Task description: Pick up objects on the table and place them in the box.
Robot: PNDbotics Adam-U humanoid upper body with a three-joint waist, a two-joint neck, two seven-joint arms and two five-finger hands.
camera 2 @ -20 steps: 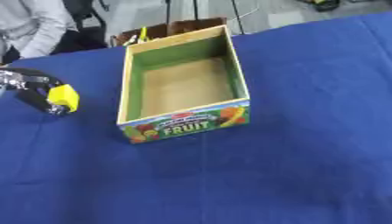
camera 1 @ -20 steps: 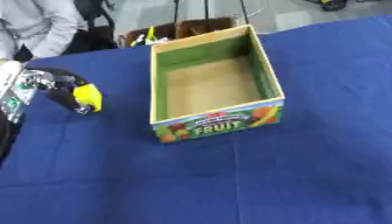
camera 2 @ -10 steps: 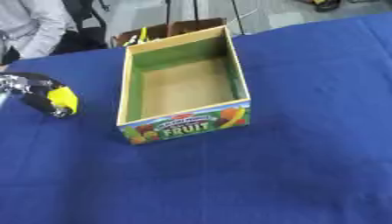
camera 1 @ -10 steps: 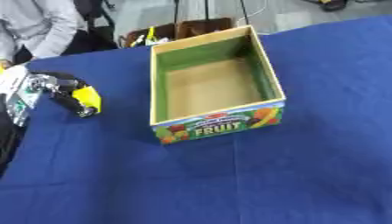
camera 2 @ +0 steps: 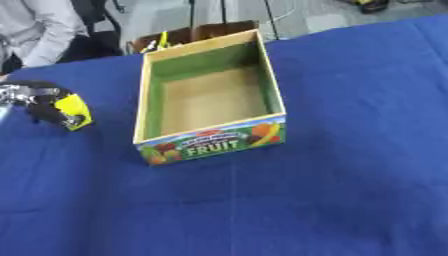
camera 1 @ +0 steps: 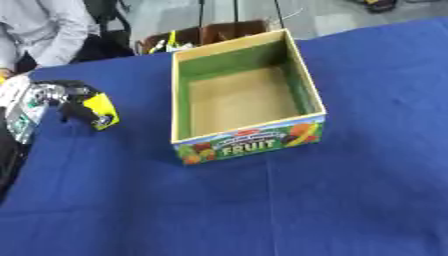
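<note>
The robot's left hand [camera 1: 66,100] reaches in over the left edge of a table covered in a blue cloth [camera 1: 350,200], its black fingers curled round a yellow object [camera 1: 102,111] (too small to make out what it is). The hand and the yellow object are low over the cloth near the table's left edge, well apart from the box; whether the object touches the cloth cannot be told. A silver and white forearm [camera 1: 22,110] runs back from the hand toward the left border of the left eye view.

Near the middle of the table, toward its far edge, stands an open cardboard box [camera 2: 273,85], its long sides running away from the camera. Its inner walls are green, its floor plain brown, and nothing lies in it. The near end panel [camera 2: 214,144] bears pictures of fruit and the word FRUIT in white letters.

Beyond the far edge of the table, just behind the box, a brown carton [camera 1: 214,34] holds dark things with a yellow strip among them.

The robot's right hand shows in neither view.
</note>
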